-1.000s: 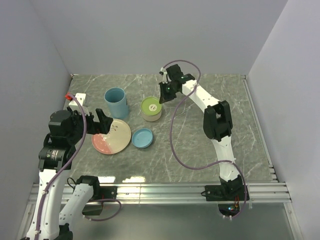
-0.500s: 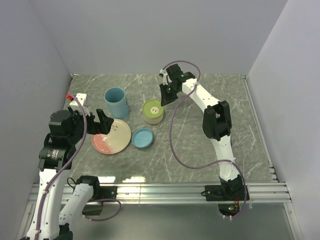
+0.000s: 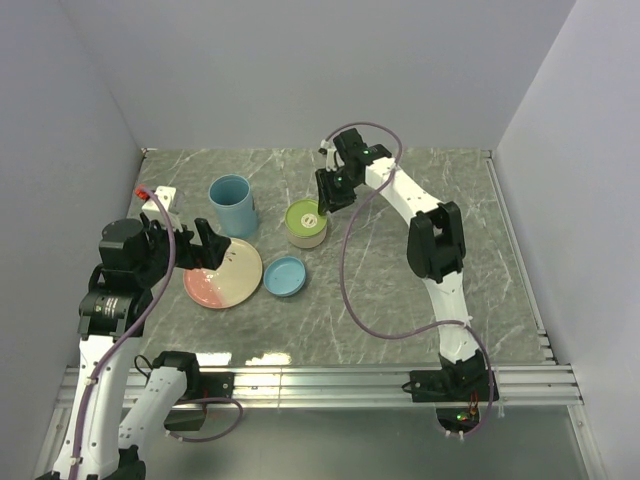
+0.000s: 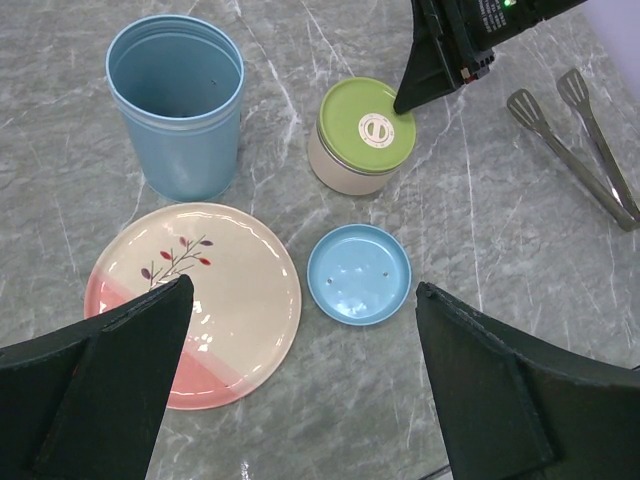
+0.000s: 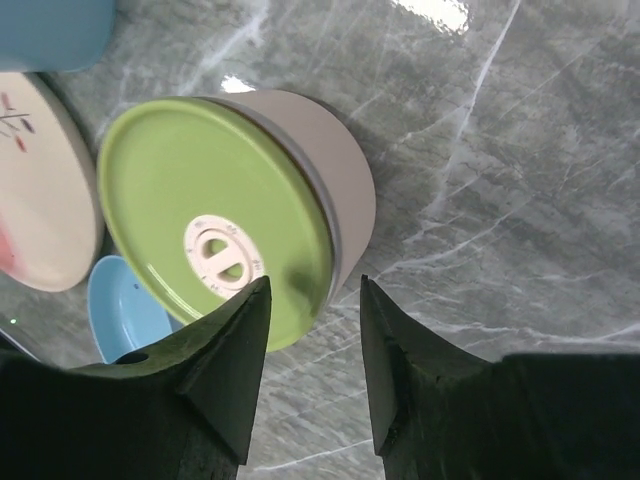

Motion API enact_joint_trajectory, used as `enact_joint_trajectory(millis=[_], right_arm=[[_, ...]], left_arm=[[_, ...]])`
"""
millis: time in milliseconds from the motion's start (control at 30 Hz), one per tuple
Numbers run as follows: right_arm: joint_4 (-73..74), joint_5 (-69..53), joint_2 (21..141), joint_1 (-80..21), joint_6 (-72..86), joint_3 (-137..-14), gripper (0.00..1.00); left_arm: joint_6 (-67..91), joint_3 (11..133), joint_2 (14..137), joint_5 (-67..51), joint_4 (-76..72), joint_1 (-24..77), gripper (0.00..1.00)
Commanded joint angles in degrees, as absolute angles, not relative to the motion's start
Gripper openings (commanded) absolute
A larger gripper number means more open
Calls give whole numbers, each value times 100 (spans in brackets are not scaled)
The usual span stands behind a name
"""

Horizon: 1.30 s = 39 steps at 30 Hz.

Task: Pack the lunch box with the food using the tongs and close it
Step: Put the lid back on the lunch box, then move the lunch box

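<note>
The lunch box (image 3: 304,222) is a round beige tub with its green lid on, standing mid-table; the lid and tub wall also show in the wrist views (image 4: 365,130) (image 5: 230,210). My right gripper (image 3: 322,200) (image 5: 315,285) hovers just over the tub's right rim, open, with nothing between its fingers. The silver tongs (image 4: 580,140) lie on the table to the right of the tub, in the left wrist view only. My left gripper (image 3: 205,245) (image 4: 303,287) hangs wide open above the plate's edge. No food is in view.
A pink-and-cream plate (image 3: 223,273) (image 4: 200,300) lies bare at front left. A small blue dish (image 3: 285,276) (image 4: 358,273) sits beside it, and a tall blue cup (image 3: 232,203) (image 4: 178,105) stands behind.
My right gripper was shut at the green lid's edge and has opened there. The left arm has barely moved.
</note>
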State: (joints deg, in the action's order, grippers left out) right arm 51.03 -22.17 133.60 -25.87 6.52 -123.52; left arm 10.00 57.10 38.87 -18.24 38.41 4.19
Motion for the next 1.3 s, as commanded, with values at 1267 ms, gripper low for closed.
enact_joint_trajectory(millis=[1267], right_arm=[[4465,-687,13114,-3647,53,-11619,45]], left_arm=[[817,5704,3753,-1846,3656,396,99]])
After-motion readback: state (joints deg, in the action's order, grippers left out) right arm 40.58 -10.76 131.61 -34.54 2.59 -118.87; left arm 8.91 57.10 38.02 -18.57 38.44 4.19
